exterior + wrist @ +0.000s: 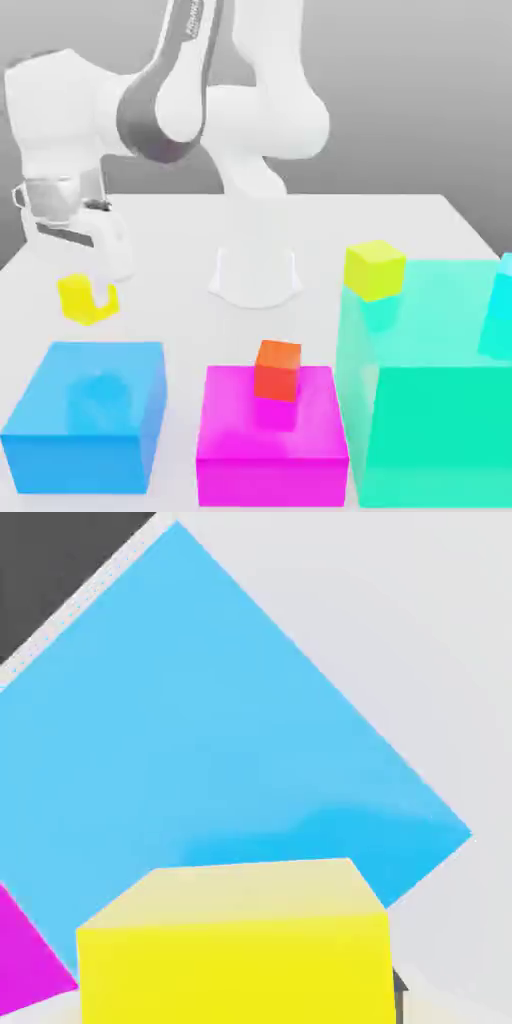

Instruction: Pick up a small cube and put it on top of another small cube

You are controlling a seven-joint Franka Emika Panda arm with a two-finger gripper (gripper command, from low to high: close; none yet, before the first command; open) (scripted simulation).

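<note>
The small warm-yellow cube [76, 298] is at the exterior view's left, held in the air above the big blue block [88, 410]. My gripper [92, 295] reaches down over it and is shut on it, with one white finger [104, 288] across its front face. In the hand view the same cube [235, 952] looms close, and the blue block's top [200, 712] lies beyond it. The cube hangs clear of the table. An orange-red small cube [277, 369] sits on the magenta block [272, 440]. A lemon-yellow small cube [375, 268] sits on the teal block [430, 400].
The arm's white base [255, 275] stands mid-table behind the blocks. A cyan block [498, 310] shows at the right edge on the teal block. A corner of the magenta block [20, 942] appears in the hand view. The white table [180, 300] spreads around the blocks.
</note>
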